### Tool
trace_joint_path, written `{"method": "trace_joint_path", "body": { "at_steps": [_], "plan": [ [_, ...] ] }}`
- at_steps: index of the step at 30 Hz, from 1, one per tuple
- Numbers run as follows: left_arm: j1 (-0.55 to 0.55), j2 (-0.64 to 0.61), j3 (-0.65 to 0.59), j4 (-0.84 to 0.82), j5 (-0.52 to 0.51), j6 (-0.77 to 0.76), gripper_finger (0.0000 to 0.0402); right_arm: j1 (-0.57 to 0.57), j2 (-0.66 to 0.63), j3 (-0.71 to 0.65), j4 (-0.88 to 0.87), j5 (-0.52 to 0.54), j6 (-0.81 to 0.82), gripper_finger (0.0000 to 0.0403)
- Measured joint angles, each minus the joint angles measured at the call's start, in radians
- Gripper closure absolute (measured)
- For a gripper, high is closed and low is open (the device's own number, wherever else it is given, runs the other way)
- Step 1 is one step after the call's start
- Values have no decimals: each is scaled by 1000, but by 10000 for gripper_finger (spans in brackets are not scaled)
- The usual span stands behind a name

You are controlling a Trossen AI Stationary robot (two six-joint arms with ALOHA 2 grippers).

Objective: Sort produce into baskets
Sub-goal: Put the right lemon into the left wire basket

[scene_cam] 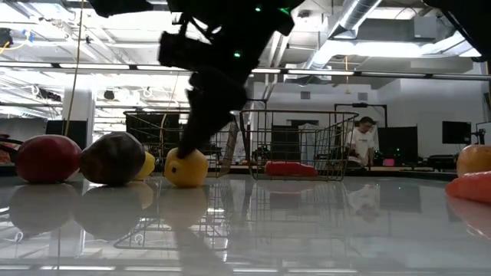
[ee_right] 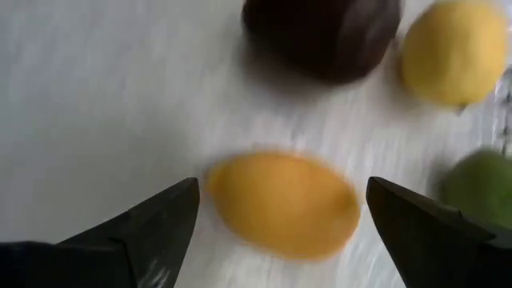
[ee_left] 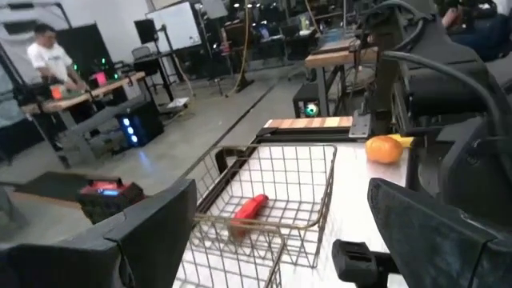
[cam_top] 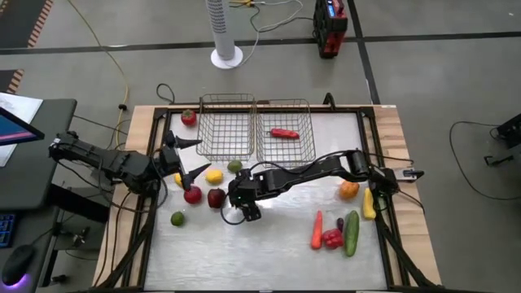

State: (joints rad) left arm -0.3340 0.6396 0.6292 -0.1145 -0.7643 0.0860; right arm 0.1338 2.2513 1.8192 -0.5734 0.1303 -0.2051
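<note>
White tabletop: our right gripper point(ee_right: 276, 220) hangs with fingers spread around the orange fruit point(ee_right: 282, 204), ready to pinch; left gripper point(cam_top: 186, 159) waits, fingers spread.

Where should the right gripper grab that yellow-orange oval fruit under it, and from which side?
Straight down from above, pinching the yellow-orange oval fruit across its narrow middle. It lies flat on the table, long axis spanning the right gripper between its open fingers, so turn the wrist first.

Two baskets point(cam_top: 227, 124) sit side by side at the back of the counter point(cam_top: 269, 252); a chili point(cam_top: 284, 133) lies in the right one
</note>
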Motion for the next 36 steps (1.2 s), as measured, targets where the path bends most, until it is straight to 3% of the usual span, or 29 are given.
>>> {"method": "trace_joint_path", "body": {
  "at_steps": [13,29,36],
  "plan": [
    [0,-49,0,-54,0,-45,45,-6,15,-10,-15,6,-39,39],
    [0,-49,0,-53,-2,-56,45,-6,26,-10,-8,1,-40,164],
    [0,-49,0,-52,-2,-75,45,7,-5,96,-224,186,-32,164]
  ]
}}
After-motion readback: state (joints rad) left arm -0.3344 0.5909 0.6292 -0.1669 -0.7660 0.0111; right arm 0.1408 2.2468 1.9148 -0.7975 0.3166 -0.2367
